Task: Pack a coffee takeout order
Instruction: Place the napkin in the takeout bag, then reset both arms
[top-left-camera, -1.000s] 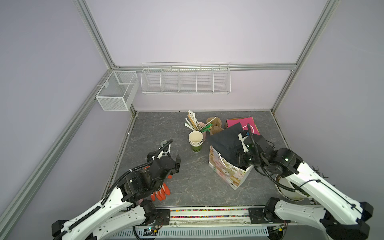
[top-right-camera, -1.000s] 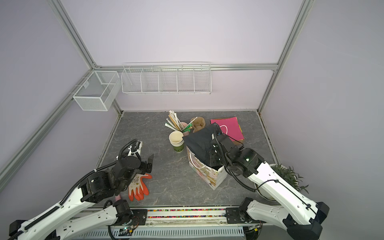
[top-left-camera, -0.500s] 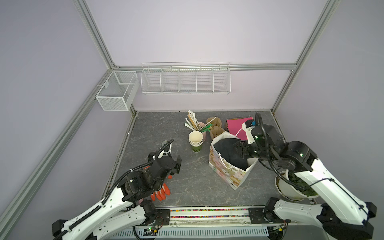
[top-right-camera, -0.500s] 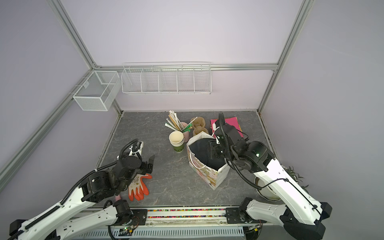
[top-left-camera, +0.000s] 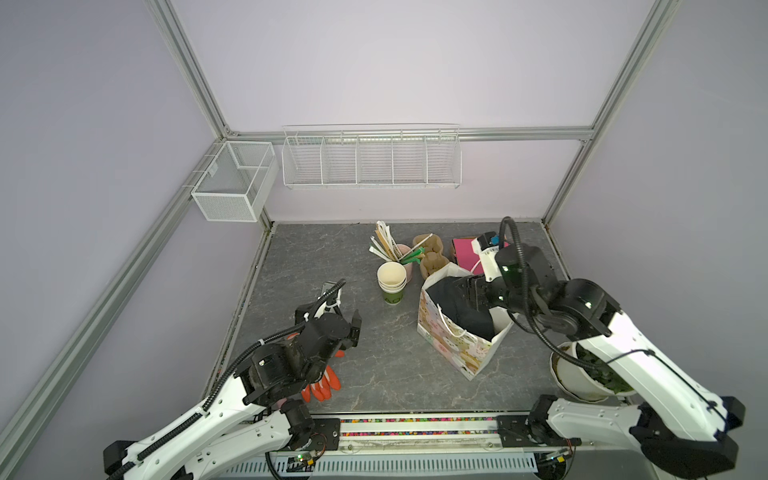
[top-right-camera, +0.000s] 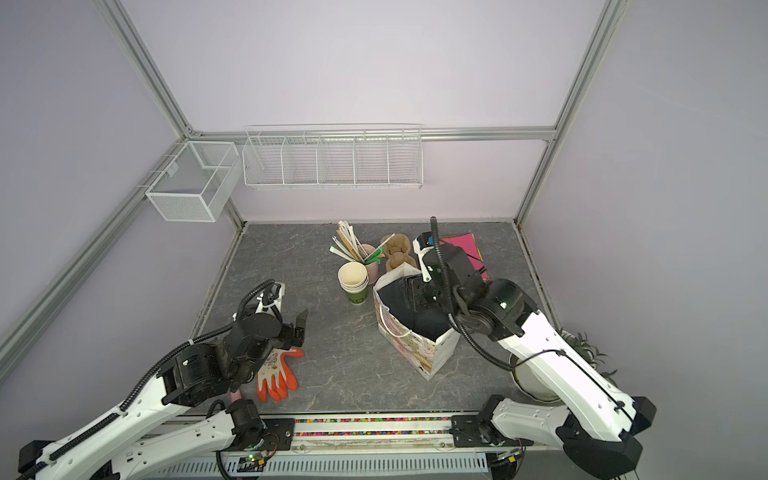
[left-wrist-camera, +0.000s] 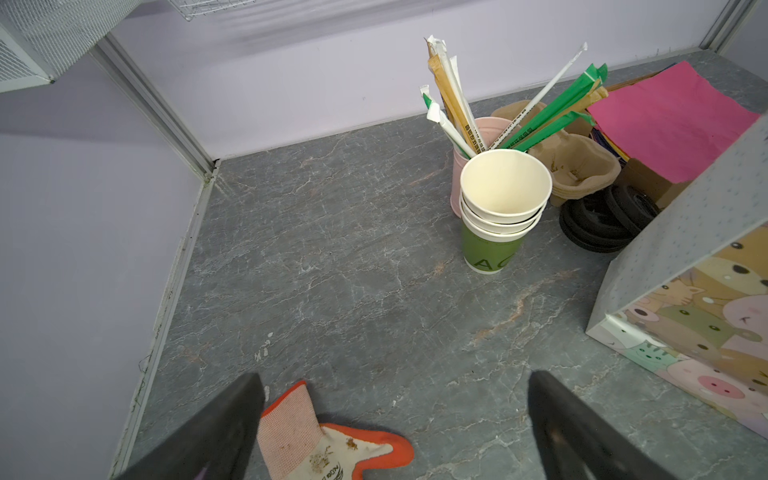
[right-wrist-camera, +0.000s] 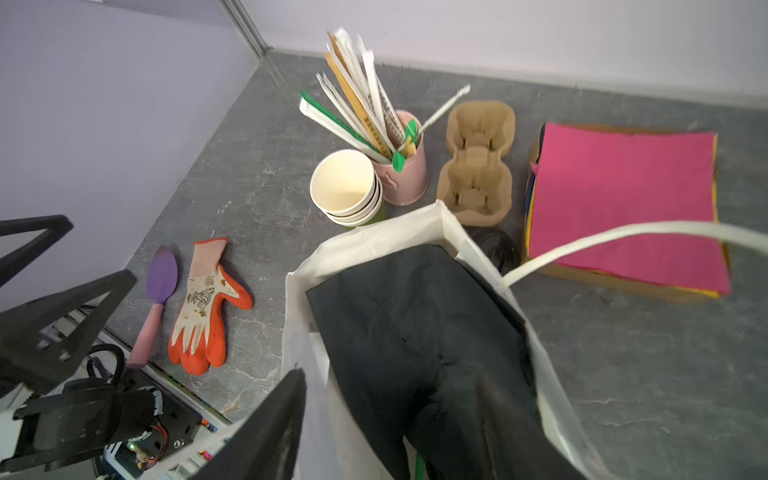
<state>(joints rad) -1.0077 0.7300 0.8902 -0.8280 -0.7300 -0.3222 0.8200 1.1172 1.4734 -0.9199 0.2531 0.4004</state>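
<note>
The black paper sheet lies crumpled inside the open cartoon-print paper bag. My right gripper hangs over the bag's mouth. It is open, with one finger above the sheet and the other over the bag's side wall. The brown two-cup carrier rests on the table behind the bag. My left gripper is open and empty, high over the table left of the bag.
Stacked cream cups with a green bottom cup and a pink cup of wrapped straws stand behind and left of the bag. Pink paper stack, black lids, orange glove, purple trowel, plant bowl.
The right gripper held the black sheet bunched above the bag; the sheet has dropped into the bag and the jaws have opened. The right arm shifted back. The left arm stayed still.
</note>
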